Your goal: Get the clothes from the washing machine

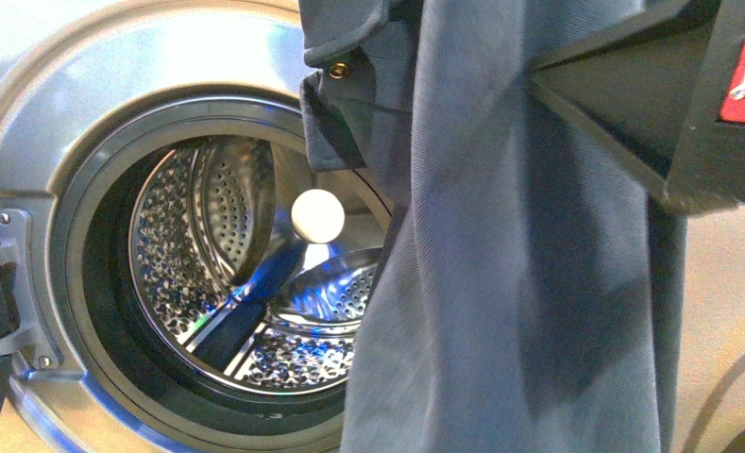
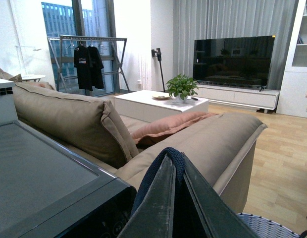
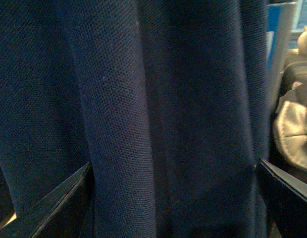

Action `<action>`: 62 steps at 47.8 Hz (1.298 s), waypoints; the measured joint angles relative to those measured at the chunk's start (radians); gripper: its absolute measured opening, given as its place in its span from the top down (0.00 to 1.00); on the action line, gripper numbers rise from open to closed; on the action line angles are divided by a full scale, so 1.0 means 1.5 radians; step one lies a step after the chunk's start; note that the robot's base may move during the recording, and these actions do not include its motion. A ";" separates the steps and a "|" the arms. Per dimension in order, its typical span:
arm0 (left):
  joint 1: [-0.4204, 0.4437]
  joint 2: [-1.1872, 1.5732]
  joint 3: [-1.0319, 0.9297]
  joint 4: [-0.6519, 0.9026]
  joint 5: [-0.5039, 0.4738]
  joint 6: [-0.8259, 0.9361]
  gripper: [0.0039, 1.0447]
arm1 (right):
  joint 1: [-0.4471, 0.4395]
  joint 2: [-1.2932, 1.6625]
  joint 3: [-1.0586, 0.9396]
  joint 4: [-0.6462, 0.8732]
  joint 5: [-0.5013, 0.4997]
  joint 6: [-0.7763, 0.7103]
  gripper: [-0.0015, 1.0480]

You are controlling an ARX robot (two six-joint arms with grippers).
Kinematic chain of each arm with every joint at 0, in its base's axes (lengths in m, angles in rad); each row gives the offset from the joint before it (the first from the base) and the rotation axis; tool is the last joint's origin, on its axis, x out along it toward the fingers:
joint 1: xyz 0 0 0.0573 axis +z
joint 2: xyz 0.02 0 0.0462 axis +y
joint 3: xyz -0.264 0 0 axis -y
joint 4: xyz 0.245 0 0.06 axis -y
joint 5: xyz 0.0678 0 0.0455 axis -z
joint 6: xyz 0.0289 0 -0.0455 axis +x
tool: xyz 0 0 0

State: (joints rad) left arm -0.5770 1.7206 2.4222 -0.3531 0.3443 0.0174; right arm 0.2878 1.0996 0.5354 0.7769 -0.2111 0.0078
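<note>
The washing machine (image 1: 85, 123) stood with its round opening uncovered, the holed steel drum (image 1: 175, 245) bare and shiny inside; a small round white thing (image 1: 317, 215) showed near the middle of the opening. A blue-grey garment (image 1: 519, 283) hung outside the machine, straight down in front of the right part of the opening, with a brass snap (image 1: 338, 69) on a folded corner near the top.

The right gripper (image 3: 173, 168) was spread wide, with a thick fold of the ribbed cloth filling the gap between its two black fingers (image 3: 54, 203); whether the fingers pressed the cloth could not be told. In the front view one black finger (image 1: 623, 94) lay against the cloth's upper right side.

The left gripper (image 2: 174, 163) had its fingers drawn together to a point, with a narrow navy edge of cloth (image 2: 152, 176) pinched at the tips; it hung above the machine's dark top (image 2: 39, 173), beside a beige sofa (image 2: 69, 119); the rim of a woven basket (image 2: 265, 228) showed below.
</note>
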 joint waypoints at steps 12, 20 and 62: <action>0.000 0.000 0.000 0.000 0.000 0.000 0.96 | -0.064 0.036 0.000 0.100 -0.017 -0.034 0.07; 0.000 0.000 0.000 0.000 0.000 0.000 0.96 | -0.080 0.069 0.011 0.133 -0.080 -0.028 0.07; 0.000 0.000 0.000 0.000 0.000 0.000 0.96 | -0.026 0.163 0.111 0.122 -0.406 0.231 0.07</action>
State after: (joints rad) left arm -0.5770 1.7206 2.4222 -0.3531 0.3439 0.0174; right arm 0.2481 1.3434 0.7017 0.9592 -0.8207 0.3542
